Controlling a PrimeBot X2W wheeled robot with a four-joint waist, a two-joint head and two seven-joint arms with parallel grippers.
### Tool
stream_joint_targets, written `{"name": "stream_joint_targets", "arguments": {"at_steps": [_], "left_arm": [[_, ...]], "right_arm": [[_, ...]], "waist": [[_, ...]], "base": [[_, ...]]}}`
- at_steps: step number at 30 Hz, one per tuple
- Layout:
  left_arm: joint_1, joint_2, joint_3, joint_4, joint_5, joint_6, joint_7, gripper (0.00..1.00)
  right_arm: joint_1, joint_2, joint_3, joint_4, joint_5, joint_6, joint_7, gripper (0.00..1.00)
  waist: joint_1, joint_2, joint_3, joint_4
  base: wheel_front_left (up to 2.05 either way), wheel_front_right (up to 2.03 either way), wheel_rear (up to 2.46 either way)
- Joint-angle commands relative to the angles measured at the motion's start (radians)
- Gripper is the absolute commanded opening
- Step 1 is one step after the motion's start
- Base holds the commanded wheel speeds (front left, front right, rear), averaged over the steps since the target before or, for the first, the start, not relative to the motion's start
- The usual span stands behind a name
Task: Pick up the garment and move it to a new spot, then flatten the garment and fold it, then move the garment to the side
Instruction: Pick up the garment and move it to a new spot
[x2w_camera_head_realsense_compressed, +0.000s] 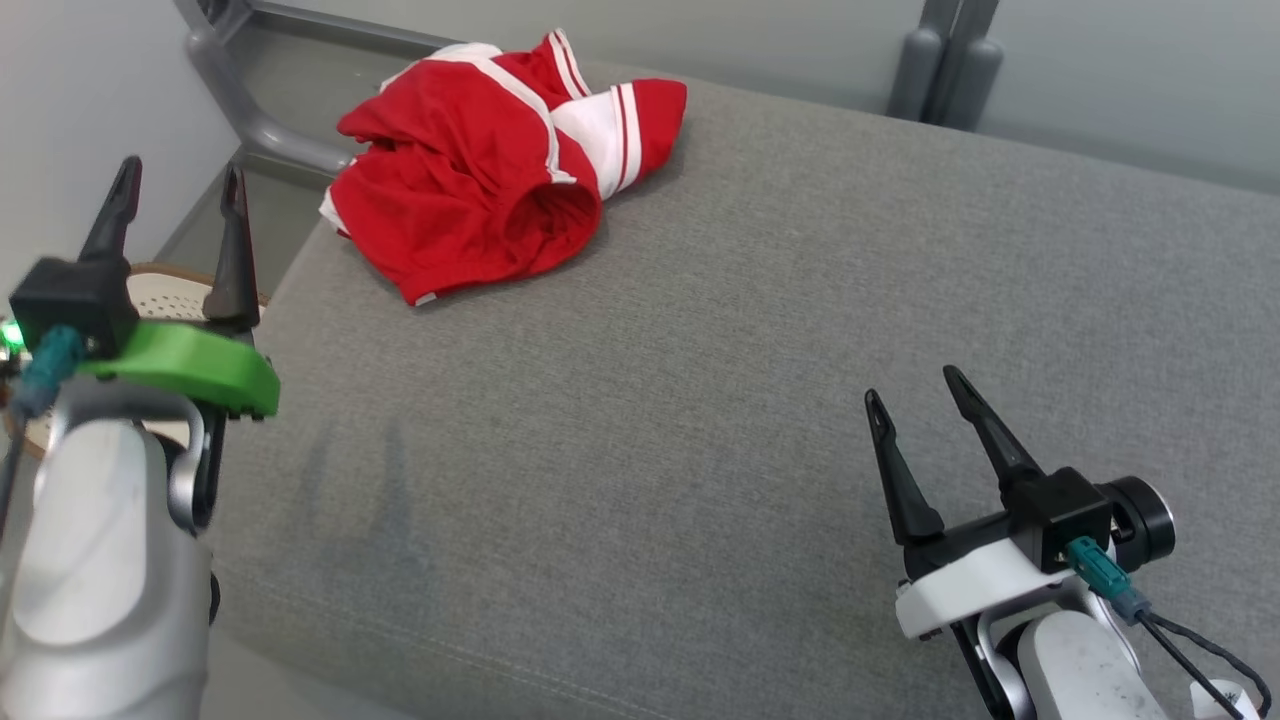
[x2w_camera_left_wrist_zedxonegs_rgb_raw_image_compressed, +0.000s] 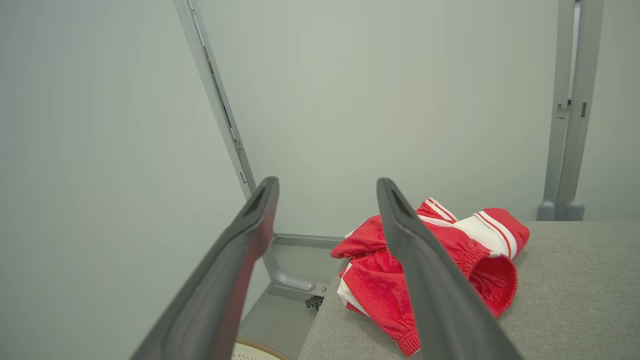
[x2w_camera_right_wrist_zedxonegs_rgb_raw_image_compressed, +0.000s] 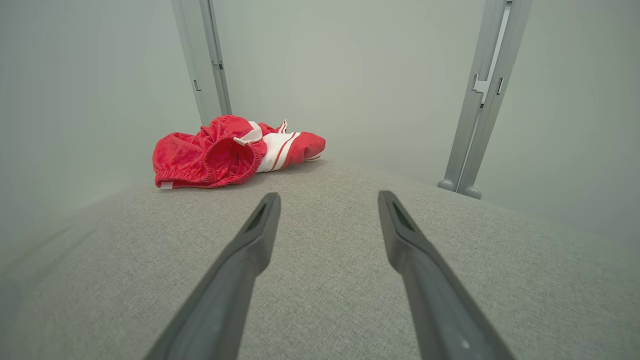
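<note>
The garment (x2w_camera_head_realsense_compressed: 490, 160) is a crumpled heap of red shorts with white stripes, lying at the far left corner of the grey padded surface (x2w_camera_head_realsense_compressed: 750, 400). It also shows in the left wrist view as the garment (x2w_camera_left_wrist_zedxonegs_rgb_raw_image_compressed: 480, 245) and in the right wrist view as the garment (x2w_camera_right_wrist_zedxonegs_rgb_raw_image_compressed: 225, 152). My left gripper (x2w_camera_head_realsense_compressed: 180, 185) hangs open off the surface's left edge, nearer me than the garment, with nothing between its fingers. My right gripper (x2w_camera_head_realsense_compressed: 915, 385) stands open and empty over the near right of the surface, far from the garment.
A grey metal frame (x2w_camera_head_realsense_compressed: 270, 130) runs behind and to the left of the surface, with upright posts (x2w_camera_head_realsense_compressed: 945, 60) at the back. A round pale object with a wooden rim (x2w_camera_head_realsense_compressed: 165, 295) sits on the floor below my left gripper.
</note>
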Motion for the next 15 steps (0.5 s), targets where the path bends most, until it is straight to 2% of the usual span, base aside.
{"name": "stream_joint_targets", "arguments": {"at_steps": [1, 7, 15], "left_arm": [[-0.055, 0.012, -0.009, 0.034, -0.02, -0.006, 0.024, 1.0], [-0.241, 0.06, -0.041, 0.156, -0.099, -0.016, 0.113, 1.0], [-0.344, 0.124, -0.236, 0.229, -0.258, -0.015, 0.207, 1.0]], "right_arm": [[-0.022, -0.004, -0.005, -0.008, -0.012, 0.0, -0.003, 1.0], [-0.079, -0.004, -0.016, -0.032, -0.047, 0.0, -0.003, 1.0], [-0.142, -0.004, -0.032, -0.064, -0.069, 0.0, -0.003, 1.0]], "waist": [[0.0, 0.0, 0.093, -0.083], [0.0, 0.0, 0.202, -0.152], [0.0, 0.0, 0.32, -0.209]], "base": [[0.0, 0.0, 0.0], [0.0, 0.0, 0.0], [0.0, 0.0, 0.0]]}}
